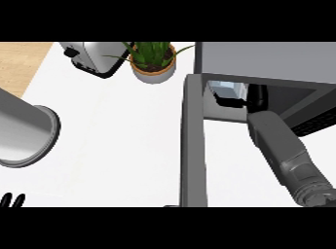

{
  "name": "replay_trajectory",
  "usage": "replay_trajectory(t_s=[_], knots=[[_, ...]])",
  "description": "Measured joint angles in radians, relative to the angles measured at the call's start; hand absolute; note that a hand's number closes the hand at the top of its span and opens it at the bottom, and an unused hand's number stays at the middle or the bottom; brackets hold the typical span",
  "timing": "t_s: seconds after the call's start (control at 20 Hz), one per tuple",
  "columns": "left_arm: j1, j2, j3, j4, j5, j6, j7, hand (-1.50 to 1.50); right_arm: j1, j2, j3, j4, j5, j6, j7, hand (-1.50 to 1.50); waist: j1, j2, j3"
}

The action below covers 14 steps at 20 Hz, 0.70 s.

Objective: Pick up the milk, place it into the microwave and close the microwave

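White matte surface (113, 146), wood strip at left. Right hand (235, 99) is inside the grey boxy microwave (271, 61), curled on the pale blue-white milk (224, 90) carton at the cavity's left. Risk: pulling out could tip the carton or clip the open door (193, 146). Left hand (5, 200) rests relaxed at lower left.

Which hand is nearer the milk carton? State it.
Right. The right hand reaches inside the microwave, at the milk carton. The left hand is far off at the view's lower left edge.
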Motion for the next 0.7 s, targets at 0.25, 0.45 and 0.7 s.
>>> replay_trajectory(t_s=[0.25, 0.45, 0.7], knots=[[-0.016, 0.004, 0.004, 0.011, 0.007, -0.005, 0.004, -1.50, -0.044, -0.024, -0.020, 0.017, -0.003, -0.022, -0.012, 1.50, 0.013, 0.006, 0.001], [-0.022, 0.010, 0.009, 0.019, 0.009, -0.010, 0.006, -1.50, -0.056, -0.022, -0.057, 0.006, -0.027, -0.031, -0.045, 1.50, 0.021, 0.013, 0.003], [-0.032, 0.010, 0.007, 0.026, 0.003, -0.010, 0.008, -1.50, -0.078, -0.040, -0.064, 0.020, -0.012, -0.116, -0.056, 1.50, 0.031, 0.019, 0.003]])
